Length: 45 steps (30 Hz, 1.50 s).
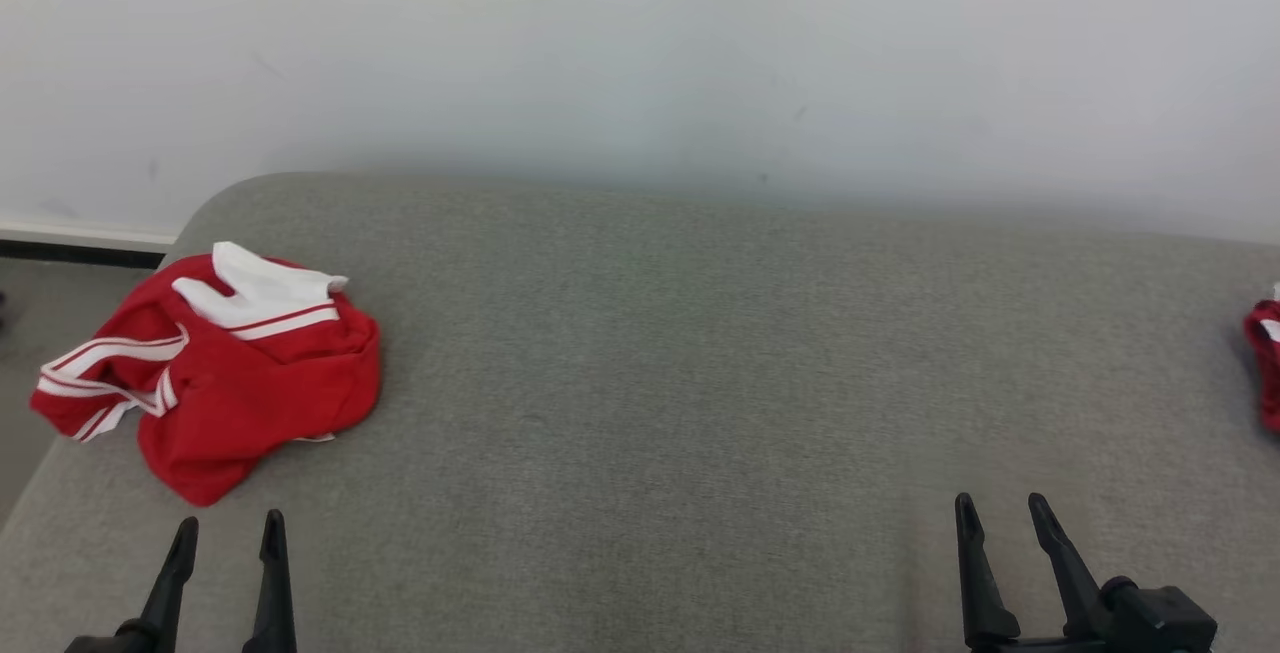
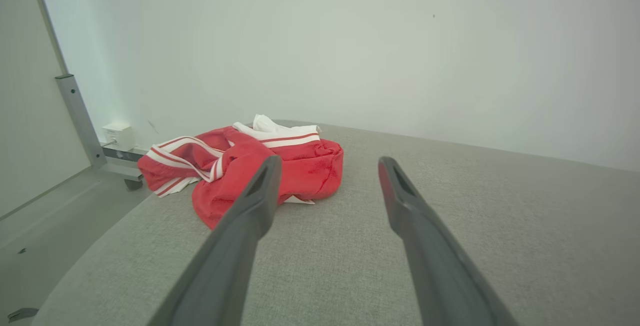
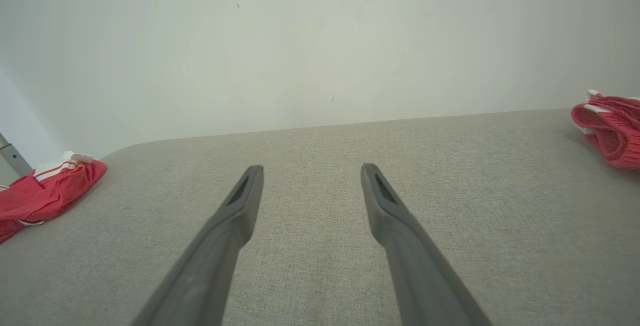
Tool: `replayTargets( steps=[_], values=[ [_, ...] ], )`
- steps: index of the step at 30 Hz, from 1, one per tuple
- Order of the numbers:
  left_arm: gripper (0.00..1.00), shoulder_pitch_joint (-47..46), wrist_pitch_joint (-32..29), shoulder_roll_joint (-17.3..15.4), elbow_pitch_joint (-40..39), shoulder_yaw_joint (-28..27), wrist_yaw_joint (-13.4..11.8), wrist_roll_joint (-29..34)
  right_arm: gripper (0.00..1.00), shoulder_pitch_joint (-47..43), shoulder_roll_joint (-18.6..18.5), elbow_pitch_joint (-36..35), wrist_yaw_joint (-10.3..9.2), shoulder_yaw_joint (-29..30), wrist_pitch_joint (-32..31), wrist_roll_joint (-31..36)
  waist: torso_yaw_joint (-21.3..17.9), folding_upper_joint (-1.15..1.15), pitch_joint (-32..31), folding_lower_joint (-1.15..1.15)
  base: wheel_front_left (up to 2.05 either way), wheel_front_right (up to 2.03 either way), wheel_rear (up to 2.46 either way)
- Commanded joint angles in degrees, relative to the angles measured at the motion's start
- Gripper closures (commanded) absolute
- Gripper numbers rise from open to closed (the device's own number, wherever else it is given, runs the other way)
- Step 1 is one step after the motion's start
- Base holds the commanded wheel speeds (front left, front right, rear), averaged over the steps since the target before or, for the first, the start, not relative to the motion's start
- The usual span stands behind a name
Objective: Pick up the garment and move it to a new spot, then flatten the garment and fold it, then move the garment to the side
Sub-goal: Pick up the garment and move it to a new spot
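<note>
At about ten o'clock on the grey fabric-covered counter, a crumpled red garment with white striped trim is lying in a heap, one striped part reaching to the rounded left edge. The left pincer is hovering just short of it at seven o'clock, fingers spread wide and holding nothing. The right pincer is waiting at five o'clock, equally wide and empty, well apart from the heap.

Risks, as a judgement: a pinch on a single loose layer may be dragging the rest off the edge to the floor, and bunched folds may be getting caught together, spoiling the flattening.

A second red garment at three o'clock is being cut off by the frame. Whether the heap is a shirt or shorts is proving hard to tell.
</note>
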<state>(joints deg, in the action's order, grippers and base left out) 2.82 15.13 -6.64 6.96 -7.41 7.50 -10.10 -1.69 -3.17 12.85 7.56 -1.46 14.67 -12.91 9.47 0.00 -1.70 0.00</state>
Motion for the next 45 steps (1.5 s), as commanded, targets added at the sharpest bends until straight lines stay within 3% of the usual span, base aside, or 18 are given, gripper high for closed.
replayTargets(
  steps=[1,6,17,34,41,45],
  values=[
    [0.0,-0.71,0.01,-0.43,0.21,-0.1,-0.05,0.25,0.0,-0.36,0.11,0.34,-0.16,0.04,0.28,-0.32,5.24,0.0,0.3,0.0,0.0,0.0,0.0],
    [0.0,-0.93,0.01,-1.25,0.7,-0.93,-0.1,-0.14,0.0,-0.08,0.25,1.28,-0.16,-0.66,0.47,-0.65,11.38,0.0,0.7,0.0,0.0,0.0,0.0],
    [0.0,-0.86,0.01,-1.7,1.23,-3.24,-0.48,-0.85,0.0,2.35,0.32,3.13,-0.16,-2.82,0.5,-1.39,20.12,0.0,1.68,0.0,0.0,0.0,0.0],
    [0.0,-1.52,0.0,1.08,-0.78,-8.31,-0.56,-1.74,0.0,9.43,-0.9,7.78,-0.16,-7.06,0.52,-1.27,21.23,0.0,5.0,0.0,0.0,0.0,0.0],
    [0.0,-13.28,-0.32,-1.91,5.42,-4.51,-0.18,-2.68,0.0,7.47,-1.66,5.32,-0.16,-1.56,0.54,1.29,20.13,0.0,7.33,0.0,0.0,0.0,0.0],
    [0.0,-23.09,-0.46,-4.83,8.42,-4.24,-0.13,-5.32,0.0,9.53,-2.26,1.43,-0.15,0.48,-0.98,3.89,15.01,0.0,12.99,0.0,0.0,0.0,0.0]
  ],
)
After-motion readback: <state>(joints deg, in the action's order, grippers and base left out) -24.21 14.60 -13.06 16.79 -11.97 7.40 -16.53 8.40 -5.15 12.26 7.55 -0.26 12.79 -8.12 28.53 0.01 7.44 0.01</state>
